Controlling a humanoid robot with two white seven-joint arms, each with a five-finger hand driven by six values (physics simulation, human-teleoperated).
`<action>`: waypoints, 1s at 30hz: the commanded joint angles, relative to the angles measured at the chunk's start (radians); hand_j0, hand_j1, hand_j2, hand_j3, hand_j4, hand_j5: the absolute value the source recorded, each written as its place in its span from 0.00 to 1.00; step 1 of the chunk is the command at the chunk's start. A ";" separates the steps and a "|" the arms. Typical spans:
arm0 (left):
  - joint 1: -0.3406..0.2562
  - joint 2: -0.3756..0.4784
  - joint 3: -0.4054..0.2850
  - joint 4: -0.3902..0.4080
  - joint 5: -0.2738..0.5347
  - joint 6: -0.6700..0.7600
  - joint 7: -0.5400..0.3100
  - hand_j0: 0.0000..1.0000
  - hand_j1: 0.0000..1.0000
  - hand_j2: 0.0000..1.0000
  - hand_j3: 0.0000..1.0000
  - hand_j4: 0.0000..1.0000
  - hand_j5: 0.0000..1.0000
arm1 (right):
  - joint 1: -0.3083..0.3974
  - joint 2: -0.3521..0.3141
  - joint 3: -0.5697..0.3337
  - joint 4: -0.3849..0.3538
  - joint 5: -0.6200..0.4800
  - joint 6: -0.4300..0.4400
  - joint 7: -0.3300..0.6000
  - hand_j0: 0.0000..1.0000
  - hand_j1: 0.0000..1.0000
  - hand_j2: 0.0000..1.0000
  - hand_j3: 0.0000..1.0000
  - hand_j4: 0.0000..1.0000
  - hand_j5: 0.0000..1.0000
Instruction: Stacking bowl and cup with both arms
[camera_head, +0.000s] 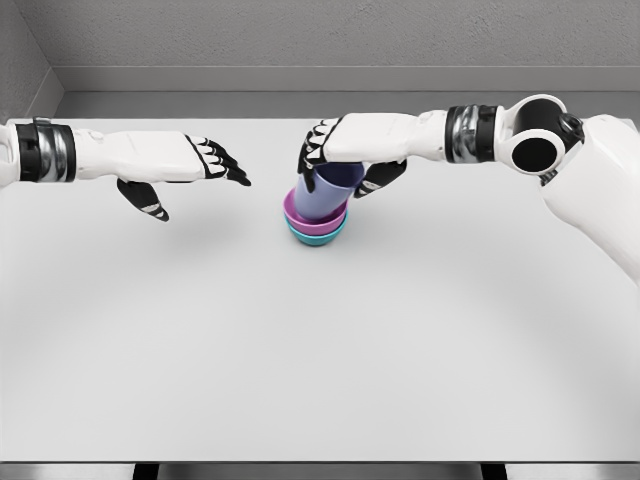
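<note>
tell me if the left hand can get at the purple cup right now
Probably not cleanly: the right hand is wrapped over the purple cup, covering its top, while the left hand hangs open off to the side.

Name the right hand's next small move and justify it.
Probably open the right hand and lift away: the purple cup it grips already sits, slightly tilted, in the magenta bowl nested in the teal bowl. The left hand hangs open, apart.

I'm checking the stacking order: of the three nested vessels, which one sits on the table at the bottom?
The teal bowl. It rests on the table, with the magenta bowl nested in it and the purple cup, gripped by the right robot hand, on top.
</note>
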 joint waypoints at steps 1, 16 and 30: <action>0.000 0.000 0.001 0.000 0.005 0.002 0.000 1.00 1.00 1.00 1.00 1.00 1.00 | 0.002 0.000 -0.001 0.008 -0.006 0.003 -0.001 0.46 0.46 0.46 0.46 0.46 0.46; 0.000 0.000 0.001 0.000 0.007 0.002 0.000 1.00 1.00 1.00 1.00 1.00 1.00 | 0.002 0.020 0.025 0.030 0.013 0.003 -0.001 0.53 0.53 0.53 0.53 0.53 0.53; 0.000 0.000 0.001 0.000 0.005 0.002 0.000 1.00 1.00 1.00 1.00 1.00 1.00 | -0.002 0.030 -0.202 -0.001 0.050 -0.025 -0.001 1.00 1.00 1.00 1.00 1.00 1.00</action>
